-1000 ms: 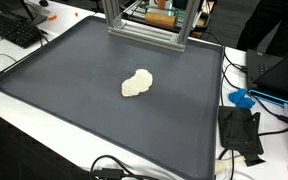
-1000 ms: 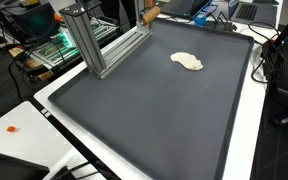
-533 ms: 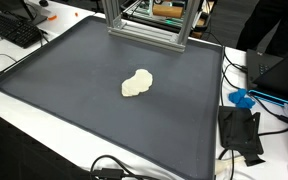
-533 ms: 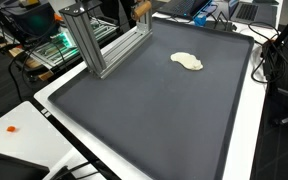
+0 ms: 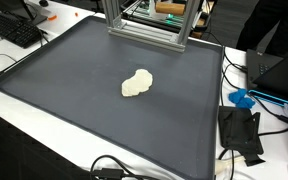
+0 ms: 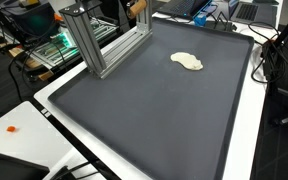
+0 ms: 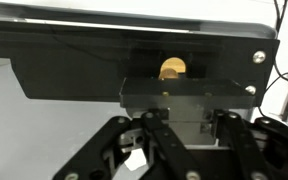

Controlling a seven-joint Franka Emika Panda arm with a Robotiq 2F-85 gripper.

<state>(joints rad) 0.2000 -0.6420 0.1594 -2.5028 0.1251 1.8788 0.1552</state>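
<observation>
A tan rounded object (image 7: 172,68) sits straight ahead of my gripper (image 7: 189,112) in the wrist view, above a dark crossbar. The jaws are drawn in, and their tips are hidden behind that bar. The same tan object (image 6: 134,5) (image 5: 168,8) peeks over the aluminium frame (image 6: 104,45) (image 5: 144,30) at the back in both exterior views, and the arm is hidden there. A cream lump (image 5: 136,84) (image 6: 187,61) lies alone on the dark mat (image 5: 74,70) (image 6: 154,110), well away from the gripper.
A keyboard (image 5: 14,30) lies beyond the mat's corner. A blue item (image 5: 242,98), a black device (image 5: 241,135) and cables (image 5: 114,170) sit on the white table along the mat's edges. A small orange bit (image 6: 11,129) lies on the table.
The tan object behind the frame has shifted a little sideways and upward over the last second. The cream lump has not moved.
</observation>
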